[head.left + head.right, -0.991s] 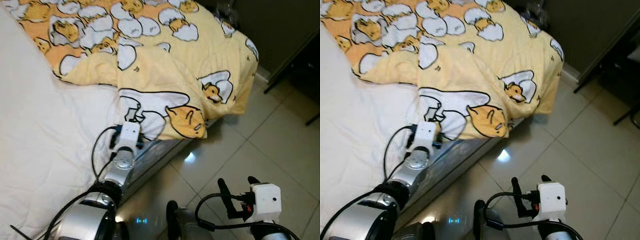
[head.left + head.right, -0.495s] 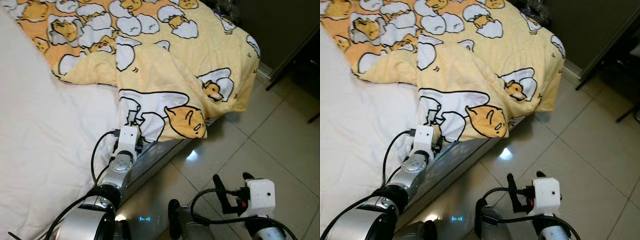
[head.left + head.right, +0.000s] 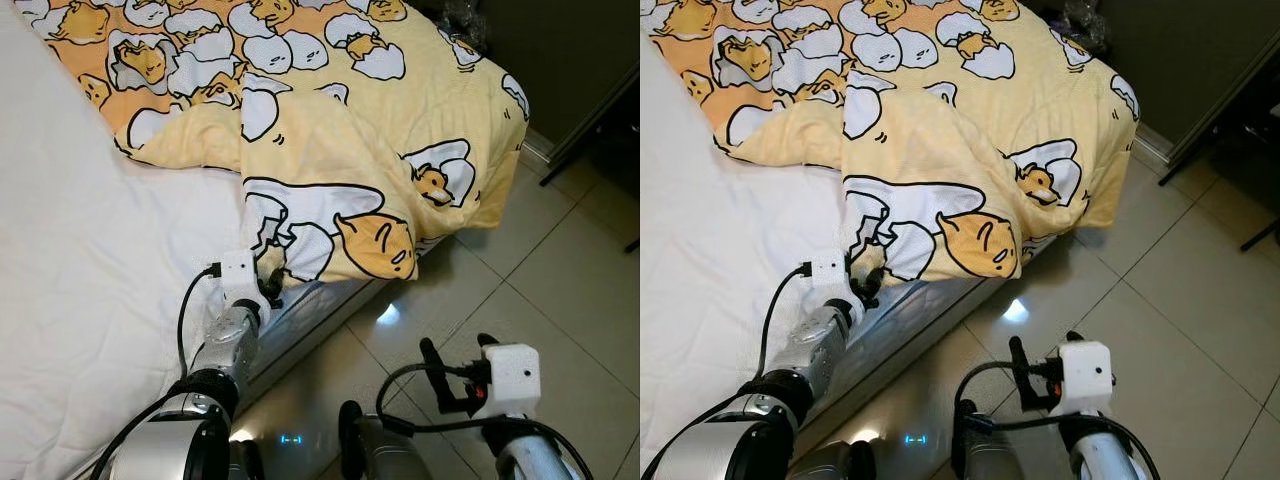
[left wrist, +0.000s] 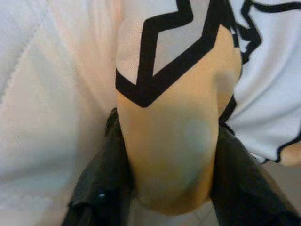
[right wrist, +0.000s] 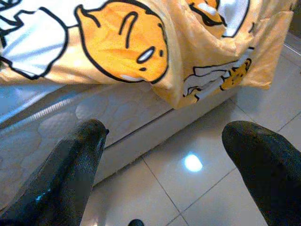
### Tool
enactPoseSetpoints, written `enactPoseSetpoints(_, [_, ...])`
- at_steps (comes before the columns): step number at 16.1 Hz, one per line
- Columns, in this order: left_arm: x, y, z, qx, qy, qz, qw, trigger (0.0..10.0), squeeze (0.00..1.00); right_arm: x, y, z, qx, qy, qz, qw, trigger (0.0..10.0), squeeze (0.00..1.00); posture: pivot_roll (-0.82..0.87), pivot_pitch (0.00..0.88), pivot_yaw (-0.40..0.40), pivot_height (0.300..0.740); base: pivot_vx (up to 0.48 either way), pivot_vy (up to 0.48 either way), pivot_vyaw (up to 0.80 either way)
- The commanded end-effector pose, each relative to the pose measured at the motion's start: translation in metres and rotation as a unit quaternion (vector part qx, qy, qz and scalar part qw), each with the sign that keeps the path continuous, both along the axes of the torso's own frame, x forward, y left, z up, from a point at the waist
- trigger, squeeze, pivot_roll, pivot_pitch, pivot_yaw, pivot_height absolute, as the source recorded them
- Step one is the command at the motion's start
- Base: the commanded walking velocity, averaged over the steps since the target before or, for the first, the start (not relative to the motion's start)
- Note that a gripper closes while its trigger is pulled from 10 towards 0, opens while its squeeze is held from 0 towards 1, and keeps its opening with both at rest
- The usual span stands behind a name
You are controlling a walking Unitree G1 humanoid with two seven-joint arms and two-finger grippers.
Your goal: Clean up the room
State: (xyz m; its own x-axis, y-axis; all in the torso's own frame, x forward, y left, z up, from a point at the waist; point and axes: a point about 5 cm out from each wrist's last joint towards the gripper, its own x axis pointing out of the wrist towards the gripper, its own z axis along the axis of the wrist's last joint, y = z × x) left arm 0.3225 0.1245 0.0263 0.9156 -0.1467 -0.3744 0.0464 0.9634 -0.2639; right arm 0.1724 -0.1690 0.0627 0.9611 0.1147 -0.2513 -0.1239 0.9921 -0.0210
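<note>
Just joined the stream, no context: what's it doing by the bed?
The left gripper is open around a fold of the yellow cartoon-egg blanket at the edge of the bed, where the blanket's bunched corner hangs over the side. The white mattress cover lies bare beside it. The right gripper is open and holds nothing, low over the tiled floor next to the bed.

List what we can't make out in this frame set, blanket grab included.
- Left tool: tips buried by the blanket fold in the left wrist view; reach around it unknown.
- Mattress under the blanket: covered in both eye views.
- Dark furniture: cut off by the eye views' right edge; type unclear.
- Right tool: open over the floor; finger bases cropped by the right wrist view's bottom edge.
</note>
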Motion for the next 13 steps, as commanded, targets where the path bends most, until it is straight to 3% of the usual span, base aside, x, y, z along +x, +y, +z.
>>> enactPoseSetpoints(1, [-0.019,-0.017,-0.022,-0.025,0.054,-0.038,0.998,0.0,0.00,-0.004,-0.001,-0.006,0.002,0.017,-0.001,1.000,10.0,0.01,-0.20,0.196,-0.066,0.740,0.000,0.000,0.00])
enactPoseSetpoints(5, [-0.018,-0.009,-0.019,-0.007,0.026,-0.075,0.997,0.0,0.00,0.009,0.000,-0.008,0.005,0.010,0.002,1.000,10.0,0.02,-0.17,0.160,-0.051,0.740,0.000,0.000,0.00])
enactPoseSetpoints(6, [-0.018,-0.013,-0.016,-0.005,0.010,-0.112,0.994,0.0,0.00,0.012,0.003,-0.010,0.012,0.010,0.011,1.000,10.0,0.01,-0.17,0.146,-0.046,0.740,0.000,0.000,0.00])
enactPoseSetpoints(8, [-0.018,-0.013,-0.015,-0.002,0.003,-0.127,0.992,0.0,0.00,0.012,0.005,-0.010,0.015,0.012,0.017,1.000,10.0,0.02,-0.17,0.144,-0.046,0.740,0.000,0.000,0.00])
enactPoseSetpoints(13, [-0.020,-0.006,-0.010,0.014,-0.043,-0.213,0.976,0.0,0.00,-0.009,-0.010,-0.008,0.076,0.052,0.102,0.991,10.0,0.00,-0.19,0.132,-0.038,0.740,0.000,0.000,0.00])
